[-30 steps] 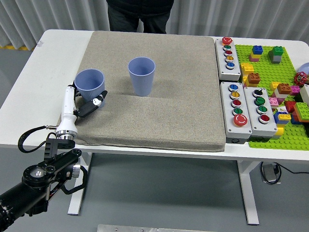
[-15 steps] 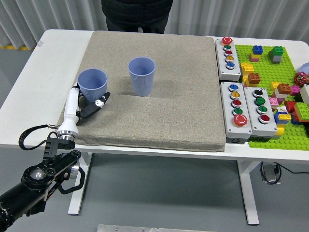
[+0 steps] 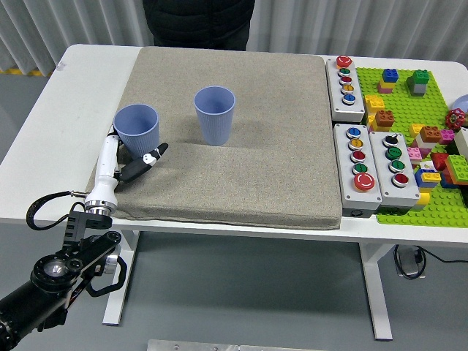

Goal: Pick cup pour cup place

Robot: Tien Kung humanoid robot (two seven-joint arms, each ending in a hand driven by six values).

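1. Compared with half a second ago, the left hand (image 3: 130, 162) sits at about the same height and the near cup (image 3: 137, 127) is shifted a little to the left.
2. Its fingers are loosely apart around the cup's base, touching it; whether they really grip, I cannot tell.
3. Both cups stand upright on the grey mat (image 3: 241, 175); the second cup (image 3: 215, 115) is well apart.
4. The arm reaches up from the lower left corner.

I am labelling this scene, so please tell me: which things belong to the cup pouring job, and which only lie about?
Job: left cup, middle cup, left hand, grey mat.
Lying about: button boxes, green baseplate with bricks.
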